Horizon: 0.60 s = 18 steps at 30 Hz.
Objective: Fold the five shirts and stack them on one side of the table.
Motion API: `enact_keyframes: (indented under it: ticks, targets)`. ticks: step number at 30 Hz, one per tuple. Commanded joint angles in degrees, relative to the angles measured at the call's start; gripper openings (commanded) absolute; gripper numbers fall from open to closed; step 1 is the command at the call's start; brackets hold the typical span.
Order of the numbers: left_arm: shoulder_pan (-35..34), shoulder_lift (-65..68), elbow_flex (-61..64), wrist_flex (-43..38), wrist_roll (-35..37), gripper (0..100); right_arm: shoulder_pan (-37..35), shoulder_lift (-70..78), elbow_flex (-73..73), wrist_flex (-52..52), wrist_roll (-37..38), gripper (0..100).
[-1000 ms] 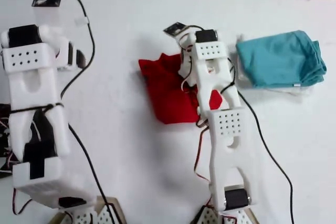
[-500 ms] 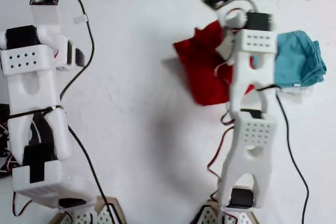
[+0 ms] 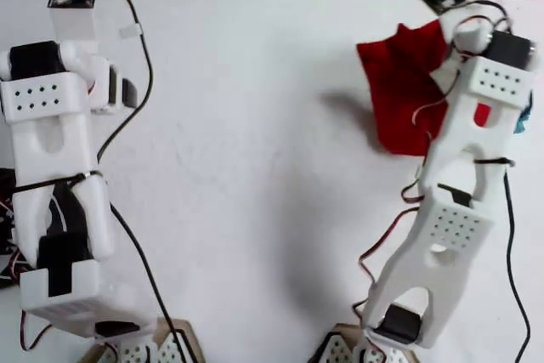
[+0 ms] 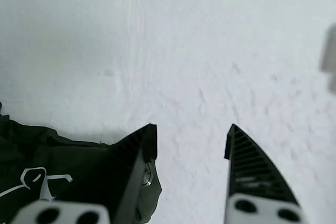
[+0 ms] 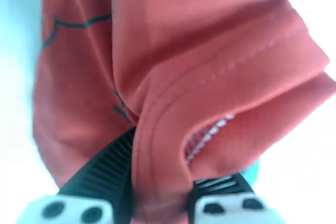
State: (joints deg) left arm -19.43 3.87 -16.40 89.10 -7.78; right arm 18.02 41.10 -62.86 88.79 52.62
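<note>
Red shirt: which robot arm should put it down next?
Right. The right gripper is shut on the red folded cloth shirt, holding it at the white table's right side. The left gripper is open with nothing in it, far off over the table's left side.

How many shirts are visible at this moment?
3: the red shirt gripped in the right tool; a teal shirt, just a sliver past that arm; black printed cloth, probably a shirt, beside the left tool. More may be hidden.

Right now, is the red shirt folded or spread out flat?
Folded, loosely. The right wrist view shows the red shirt doubled into several layers where the right jaws clamp it; the high view shows a compact bundle.
</note>
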Motion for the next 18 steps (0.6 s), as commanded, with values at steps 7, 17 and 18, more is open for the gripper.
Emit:
enact_keyframes:
  ticks: [7,17,18]
  targets:
    - [-0.26,-2.99,-0.13,0.18,-0.44,23,6.55,8.04,-2.55,-15.25,1.76,1.9]
    - [-0.18,-2.99,-0.13,0.18,-0.35,23,6.46,10.77,-2.73,-15.25,0.53,8.4]
    - [-0.18,-2.99,-0.13,0.18,-0.35,23,6.55,10.59,-3.43,-15.25,-1.14,12.3]
